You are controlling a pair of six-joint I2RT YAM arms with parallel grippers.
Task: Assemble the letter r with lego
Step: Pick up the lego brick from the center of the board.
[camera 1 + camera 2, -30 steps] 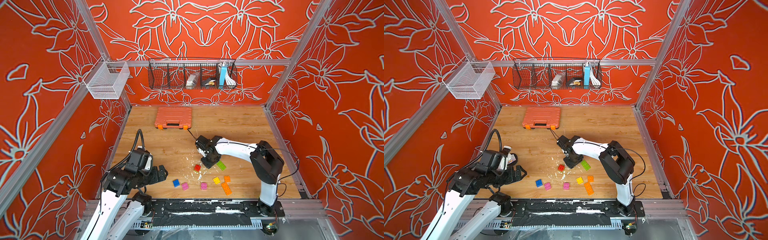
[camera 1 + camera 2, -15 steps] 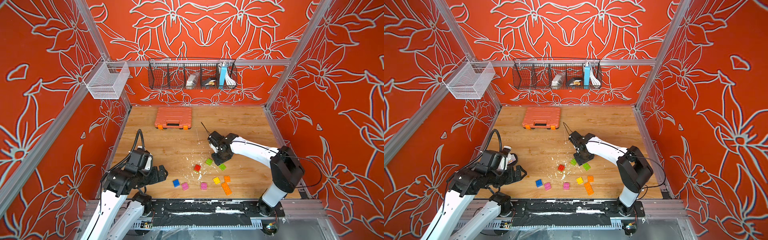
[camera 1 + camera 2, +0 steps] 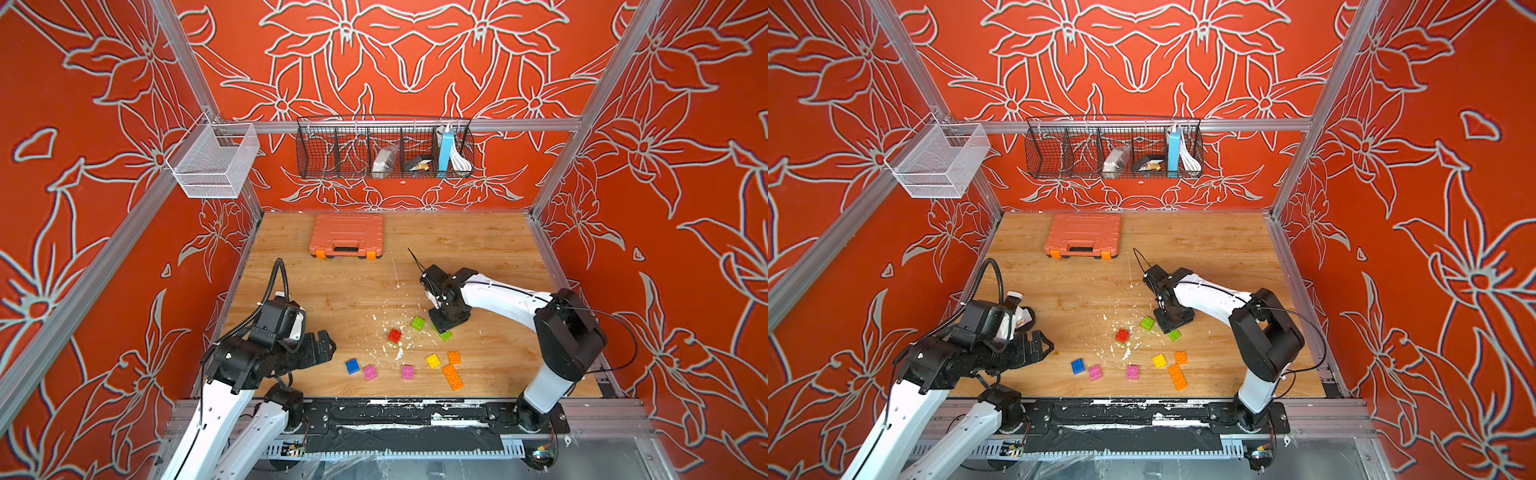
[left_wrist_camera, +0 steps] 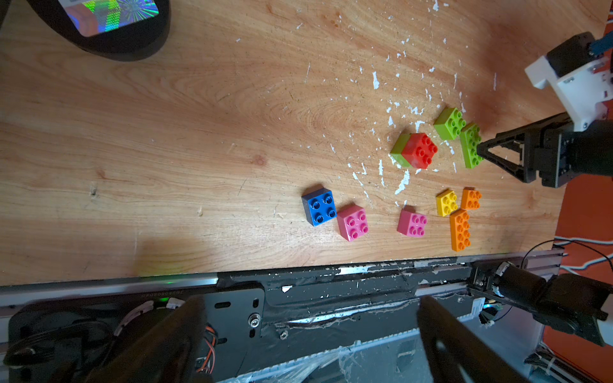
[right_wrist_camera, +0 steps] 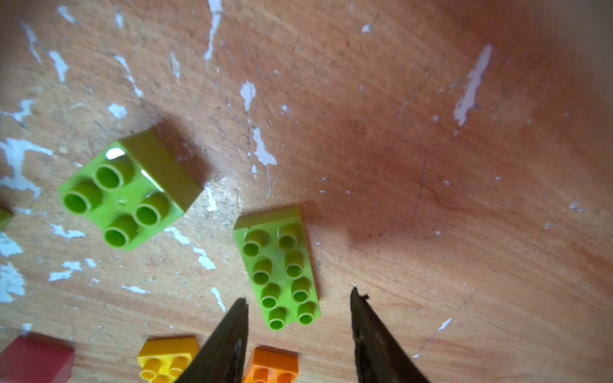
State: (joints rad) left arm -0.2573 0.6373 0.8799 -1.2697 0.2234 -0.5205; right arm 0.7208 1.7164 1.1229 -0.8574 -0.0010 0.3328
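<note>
Scuffed wooden bench [image 3: 353, 291]. Left tool [image 3: 328, 348] wide open, empty, near-left. Lego loose centre-near: blue brick [image 3: 352, 366], red brick [image 3: 395, 335], square green brick [image 3: 418, 322]. Right tool [image 5: 298, 295] open, tips straddling end of long green brick [image 5: 278, 268], not touching. Risk: pinch so near end may pivot brick, bump square neighbour.

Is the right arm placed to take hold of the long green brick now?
Probably yes. The right gripper stands open at the long green brick, a fingertip on each side of one end, neither touching it. The square green brick lies apart, so nothing blocks the grasp.
</note>
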